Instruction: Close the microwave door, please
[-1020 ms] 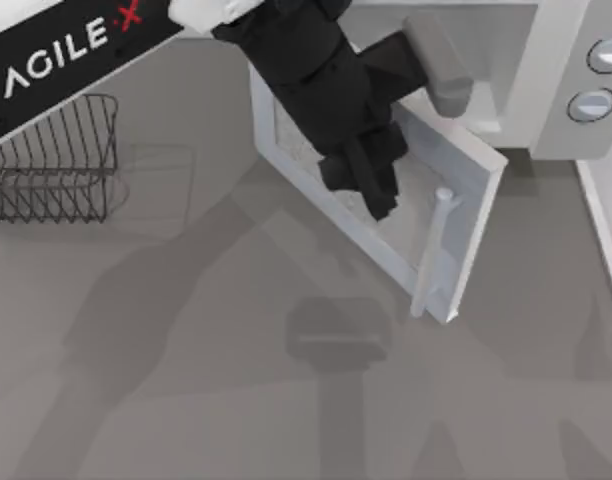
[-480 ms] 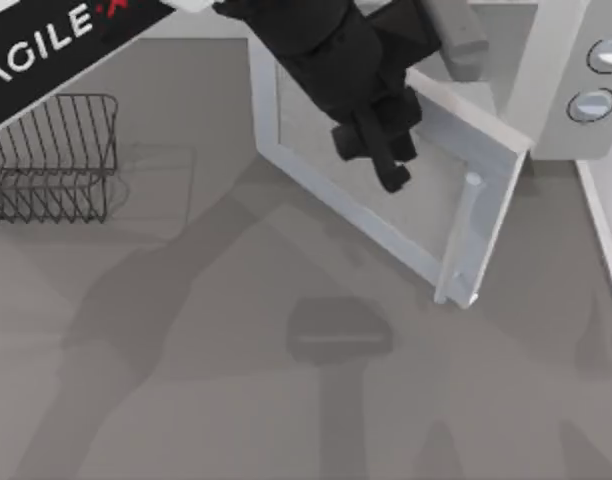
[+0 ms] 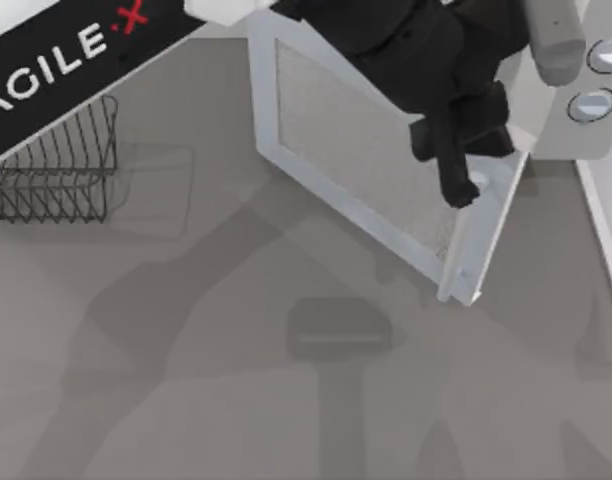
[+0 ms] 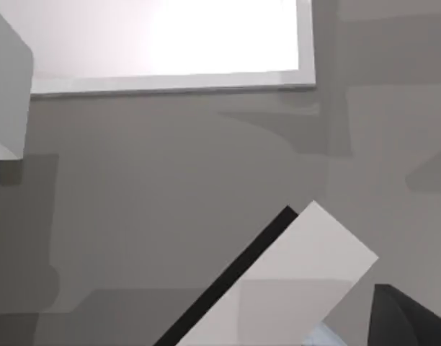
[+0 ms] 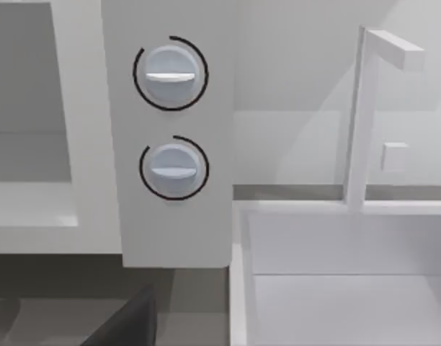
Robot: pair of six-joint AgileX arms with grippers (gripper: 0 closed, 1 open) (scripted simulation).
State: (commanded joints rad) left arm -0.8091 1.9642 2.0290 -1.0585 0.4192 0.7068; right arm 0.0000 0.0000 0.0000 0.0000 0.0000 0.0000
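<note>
Half-open microwave door (image 3: 366,165) barring the front, wire rack (image 3: 56,165) left, table (image 3: 186,380) free

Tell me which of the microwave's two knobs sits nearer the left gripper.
The lower knob, the one closer to the table edge of the panel. The left gripper hangs by the door just beside it; the other knob lies farther back.

White microwave door (image 3: 371,165) with a speckled grey mesh window, white microwave (image 5: 170,231) wearing two pale grey knobs (image 5: 170,71) ringed in black, a dark wire rack (image 3: 56,165), all on a flat grey table (image 3: 186,380).
</note>
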